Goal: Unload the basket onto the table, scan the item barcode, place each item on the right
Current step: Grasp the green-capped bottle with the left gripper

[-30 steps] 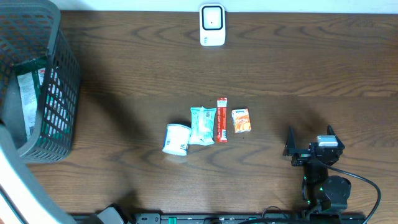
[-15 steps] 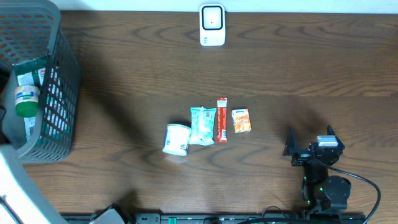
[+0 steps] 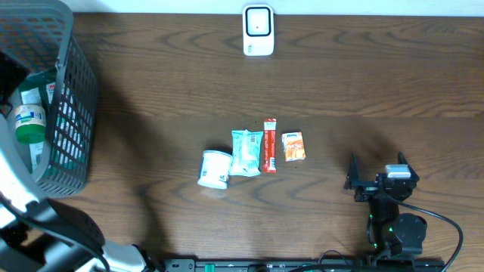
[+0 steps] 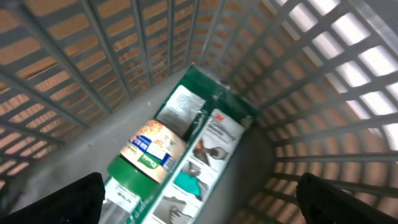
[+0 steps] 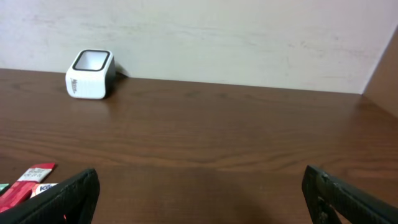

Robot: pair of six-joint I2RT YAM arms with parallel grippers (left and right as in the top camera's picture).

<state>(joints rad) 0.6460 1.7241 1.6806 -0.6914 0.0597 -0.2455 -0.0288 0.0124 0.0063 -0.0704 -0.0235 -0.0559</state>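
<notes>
**Both grippers open and empty; bottle lies in the basket**

Seen from above, a dark wooden table holds a grey mesh basket at its far left edge. A white scanner stands at the middle of the back edge.

Four small items lie in a short row near the middle of the table. From left to right they are a white cup on its side, a teal packet, a red stick and an orange packet. The cup, teal packet and stick sit close against one another. The orange packet lies just beside the stick.

The left wrist camera looks down into the basket. A green bottle with a pale label lies on its side on the basket floor. It rests partly across a flat green box. The left gripper hangs above them with its fingers spread wide, one at each lower corner of the view. It holds nothing and touches neither bottle nor box.

The right gripper sits near the front right of the table, well apart from the row of items. Its fingers are also spread wide with nothing between them. Its camera faces the scanner across bare wood, with the red stick at the lower left edge.
</notes>
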